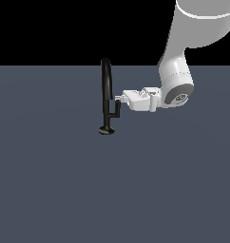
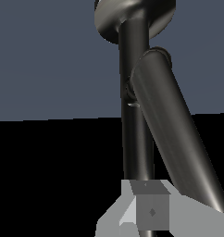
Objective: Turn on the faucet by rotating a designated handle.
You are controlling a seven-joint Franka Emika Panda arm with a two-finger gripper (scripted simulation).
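Black faucet (image 1: 106,90) upright, gripper (image 1: 118,98) at handle (image 1: 116,109) — wrist view: contact unclear

No readable text, labels, brands or numbers anywhere here, neither on the faucet (image 1: 106,90) nor the arm (image 1: 183,57)

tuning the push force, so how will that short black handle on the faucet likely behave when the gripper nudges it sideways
The handle looks like a rigid bar, so it probably won't flex. It joins the faucet pipe by a small stub, so it should swing rather than slide. Its surface is glossy and rounded in the wrist view, so the gripper fingertips may slip off.
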